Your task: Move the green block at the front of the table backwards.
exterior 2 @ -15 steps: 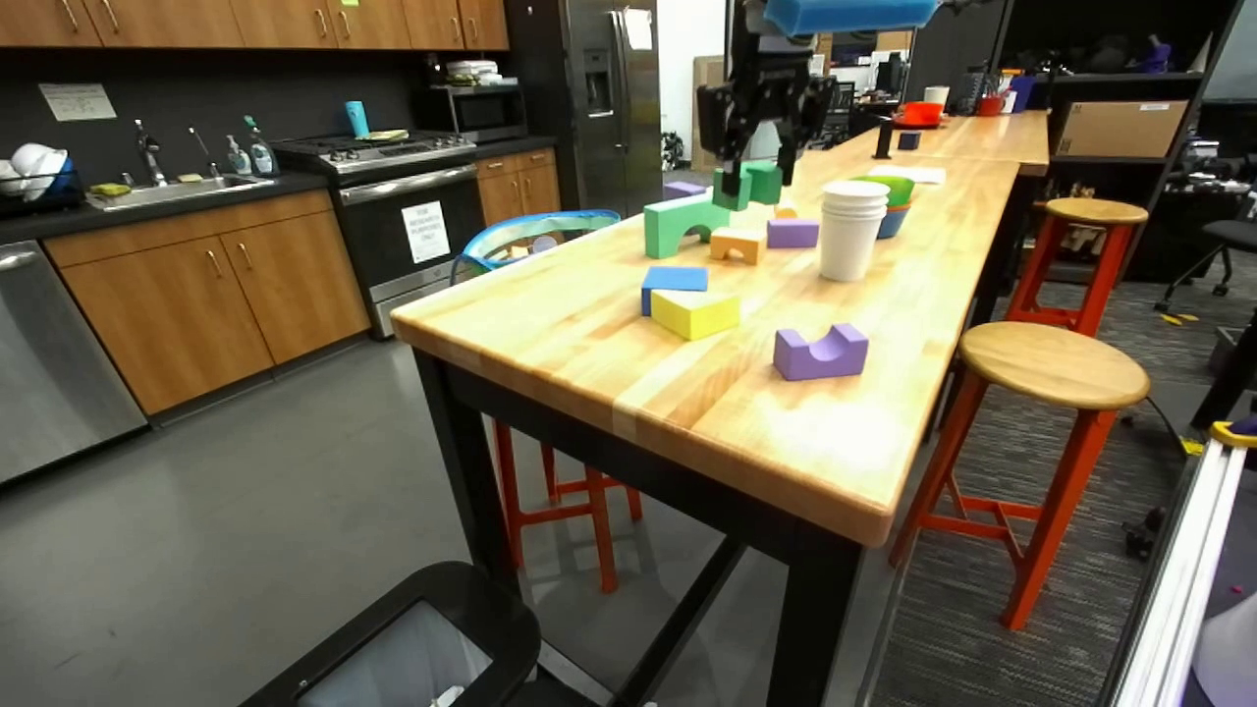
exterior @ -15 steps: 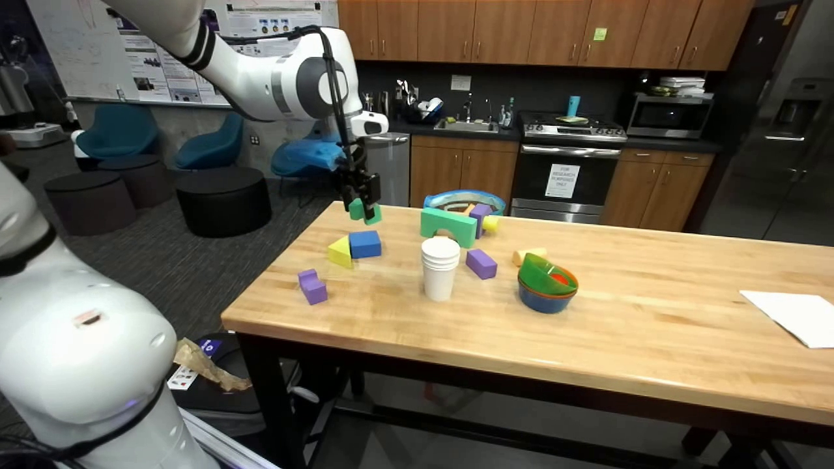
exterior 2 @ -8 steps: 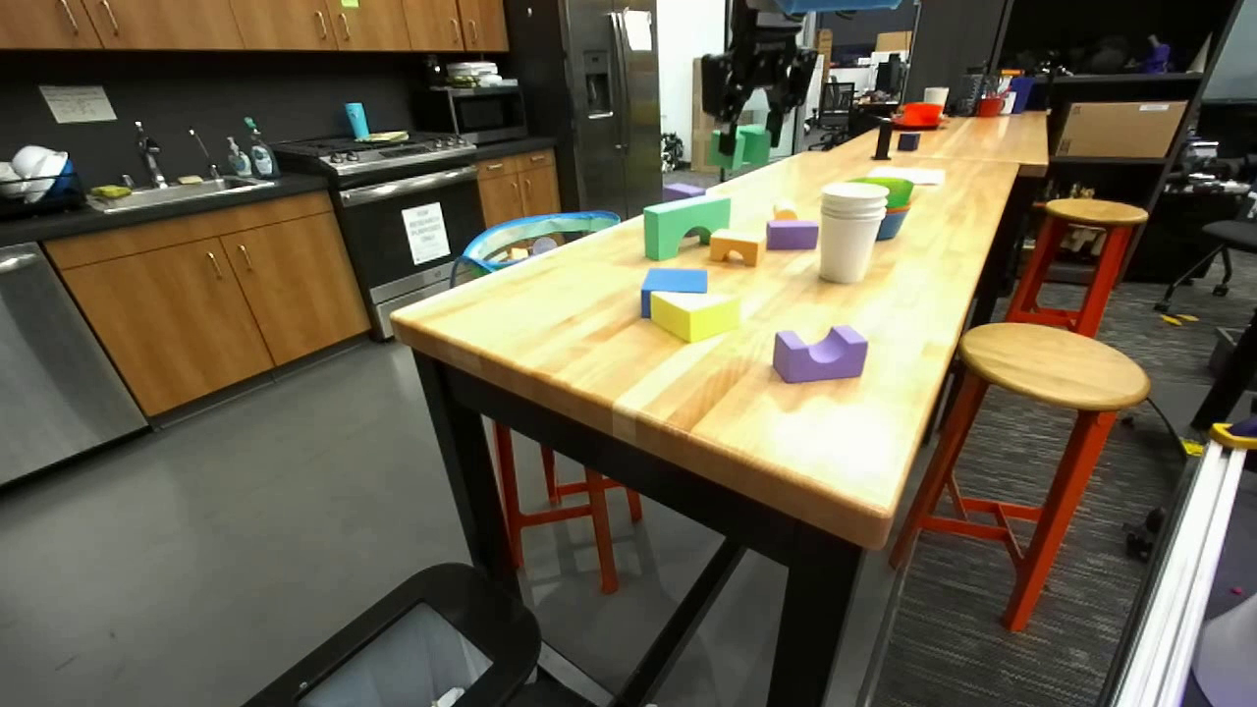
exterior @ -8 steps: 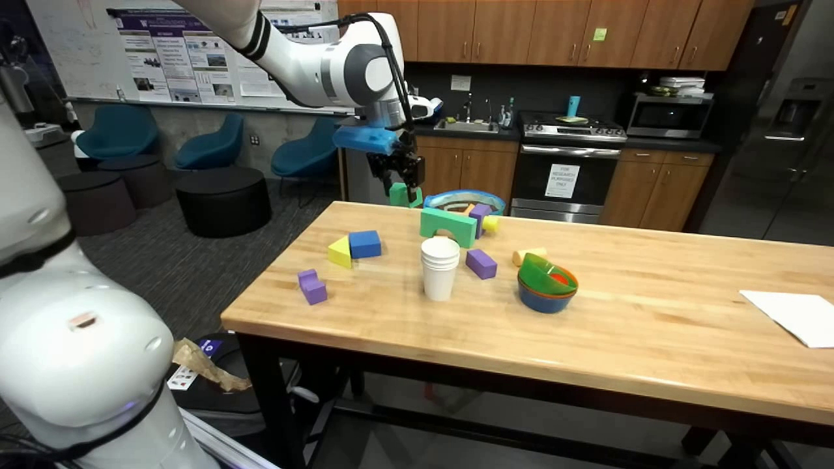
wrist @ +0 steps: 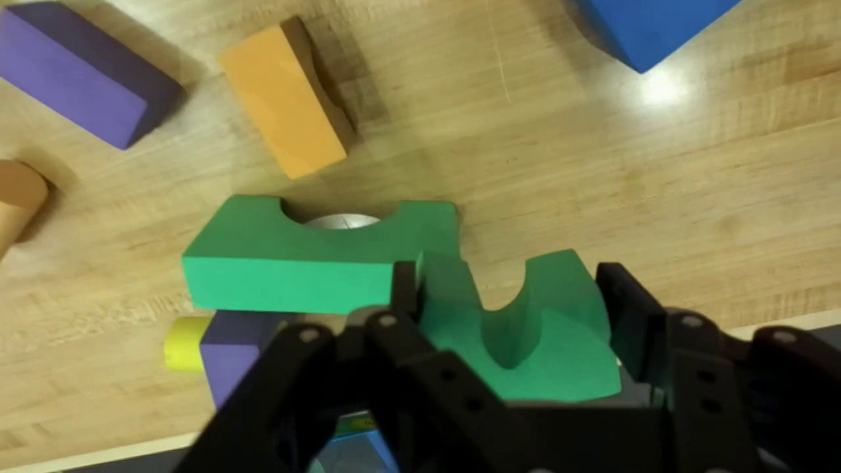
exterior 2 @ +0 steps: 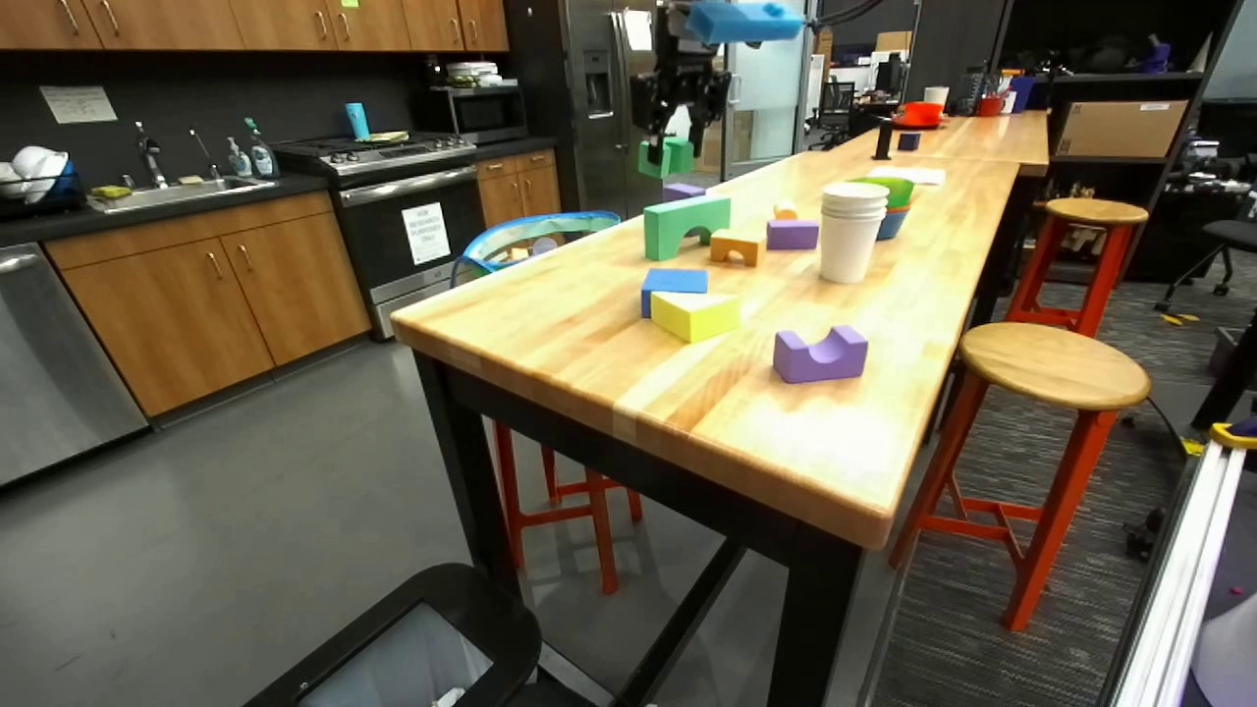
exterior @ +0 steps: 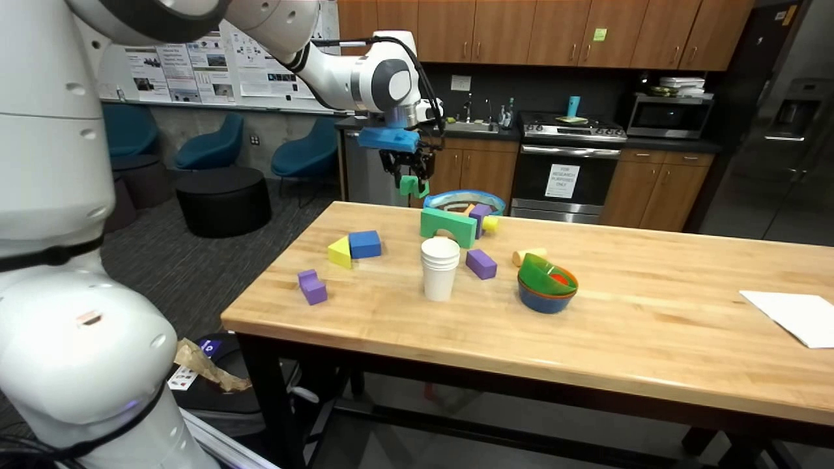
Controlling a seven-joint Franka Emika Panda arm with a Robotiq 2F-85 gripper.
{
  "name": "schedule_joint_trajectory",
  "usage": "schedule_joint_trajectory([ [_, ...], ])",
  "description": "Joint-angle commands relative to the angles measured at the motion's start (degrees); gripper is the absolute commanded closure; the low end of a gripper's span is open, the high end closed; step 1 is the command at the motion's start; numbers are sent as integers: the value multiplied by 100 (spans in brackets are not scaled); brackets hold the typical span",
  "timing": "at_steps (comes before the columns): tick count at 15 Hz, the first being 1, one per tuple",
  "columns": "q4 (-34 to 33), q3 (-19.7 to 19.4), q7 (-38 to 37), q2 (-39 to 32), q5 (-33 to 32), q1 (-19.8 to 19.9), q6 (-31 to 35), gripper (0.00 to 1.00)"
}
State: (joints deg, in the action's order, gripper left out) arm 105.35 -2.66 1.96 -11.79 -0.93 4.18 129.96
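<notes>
Tool [wrist: 516, 309] pinching notched green block [wrist: 565, 361], finger on either side, lower right of wrist frame

Green block held aloft, clear of desk [exterior: 365, 319], upper half of frame, near middle, in both exterior views

Green arch [wrist: 289, 286] just left of it in wrist frame, corner partly overlapped; orange block [wrist: 282, 98] and purple block [wrist: 72, 79] at upper left, blue block [wrist: 657, 26] at top right

In an exterior view, stacked white cups [exterior: 438, 277] below frame's centre, nested bowls [exterior: 544, 303] to their right
</notes>
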Motion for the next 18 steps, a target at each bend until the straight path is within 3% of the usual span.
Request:
schedule_joint_trajectory([
  [1, -882, 58, 134, -665, 103, -35, -228, 58],
  [10, -1860, 15, 70, -1488, 17, 9, -566, 58],
  [18, -2148, 5, 163, -1625, 60, 172, -780, 58],
])
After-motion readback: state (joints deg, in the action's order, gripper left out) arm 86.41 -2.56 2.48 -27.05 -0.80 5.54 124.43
